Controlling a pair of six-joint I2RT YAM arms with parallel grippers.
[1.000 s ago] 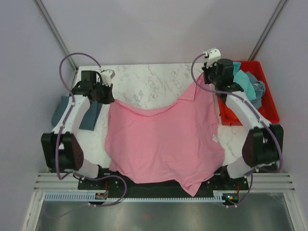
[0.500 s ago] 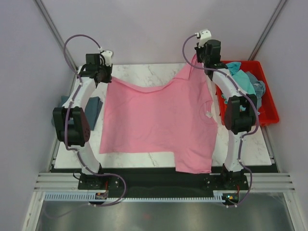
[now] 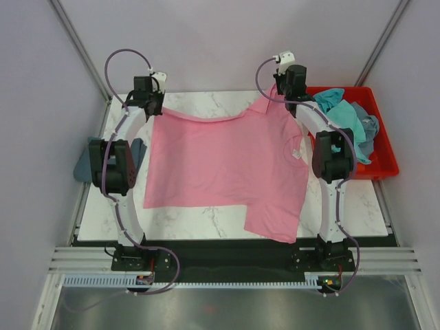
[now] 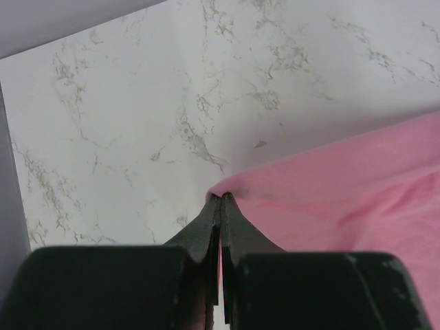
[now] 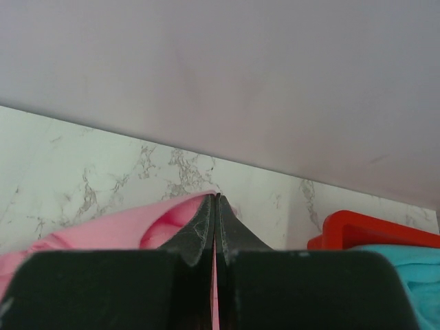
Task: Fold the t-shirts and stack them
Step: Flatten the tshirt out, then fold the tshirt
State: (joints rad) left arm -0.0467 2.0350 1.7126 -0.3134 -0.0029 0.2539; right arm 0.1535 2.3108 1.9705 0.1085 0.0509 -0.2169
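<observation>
A pink t-shirt (image 3: 220, 161) is stretched out over the marble table (image 3: 206, 103), its near hem hanging past the table's front at the right. My left gripper (image 3: 152, 110) is shut on the shirt's far left corner (image 4: 227, 187), near the table's back left. At the back right, my right gripper (image 3: 283, 93) is shut on the far right corner (image 5: 172, 220), held a little higher. A small white label (image 3: 295, 154) shows on the cloth by the right arm. More t-shirts, turquoise (image 3: 338, 110) and grey-blue (image 3: 368, 127), lie in the crate.
A red plastic crate (image 3: 381, 155) stands at the table's right edge (image 5: 357, 230). A folded slate-blue shirt (image 3: 137, 152) lies at the left edge, partly behind my left arm. Walls close in behind the table.
Both arms have stretched toward the back of the table, pulling the pink shirt away from the front edge and flatter across the marble.
</observation>
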